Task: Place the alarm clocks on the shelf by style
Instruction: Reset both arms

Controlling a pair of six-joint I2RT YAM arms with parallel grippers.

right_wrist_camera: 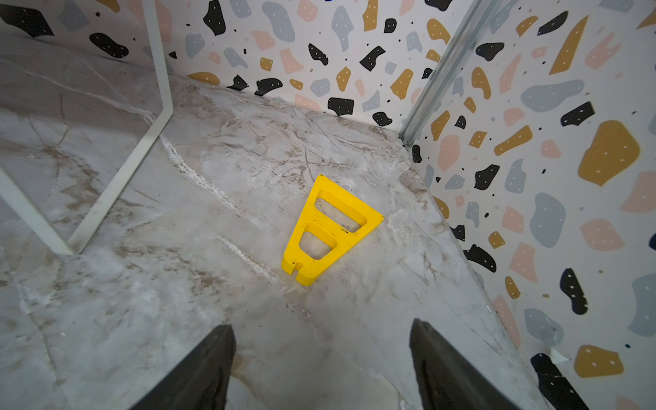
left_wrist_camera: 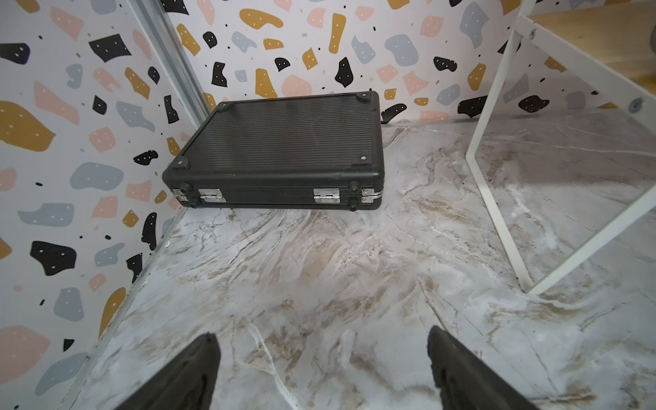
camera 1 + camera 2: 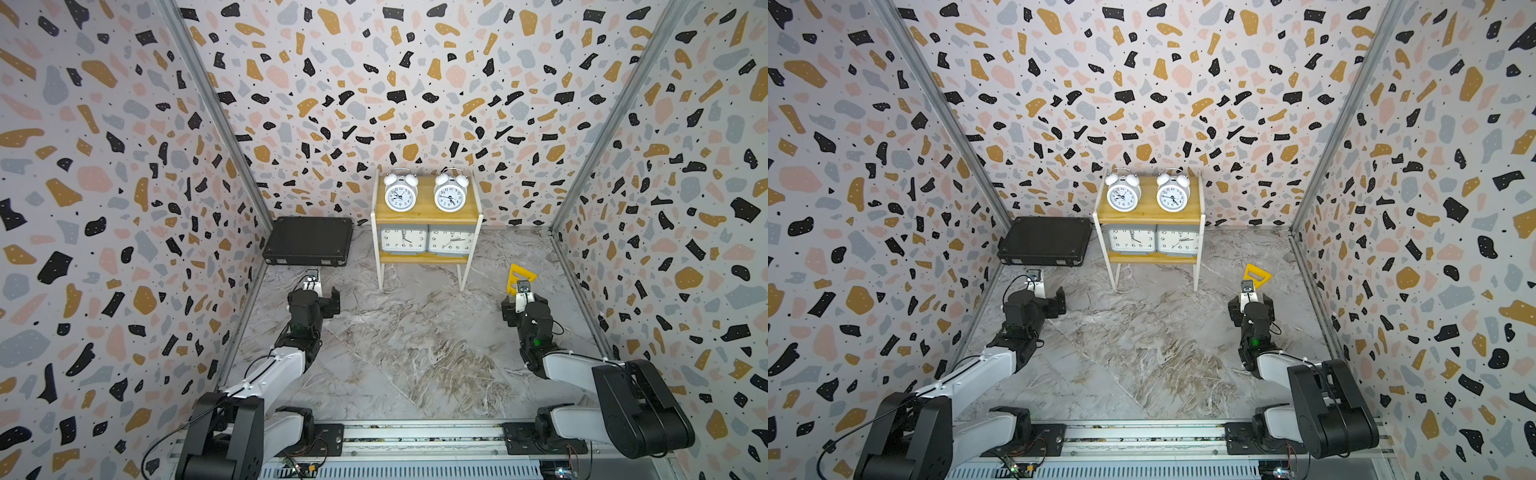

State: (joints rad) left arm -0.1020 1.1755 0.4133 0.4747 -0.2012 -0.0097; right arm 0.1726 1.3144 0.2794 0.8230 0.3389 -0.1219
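Observation:
The shelf (image 3: 424, 210) (image 3: 1148, 212) stands at the back wall in both top views. Two white round twin-bell alarm clocks (image 3: 400, 195) (image 3: 451, 195) stand side by side on its upper board. Two grey rectangular alarm clocks (image 3: 403, 240) (image 3: 451, 241) fill the lower board, faces forward. My left gripper (image 2: 321, 335) hovers low over bare marble in front of the black case, jaws wide apart and empty. My right gripper (image 1: 321, 326) is open too, holding nothing, just short of a yellow piece. Both arms are drawn back from the shelf, one on each side.
A flat black case (image 3: 307, 241) (image 2: 284, 142) lies in the back left corner. A yellow triangular plastic piece (image 3: 521, 276) (image 1: 330, 230) lies flat near the right wall. The shelf's white legs (image 2: 497, 106) (image 1: 156, 71) show in both wrist views. Patterned walls enclose three sides.

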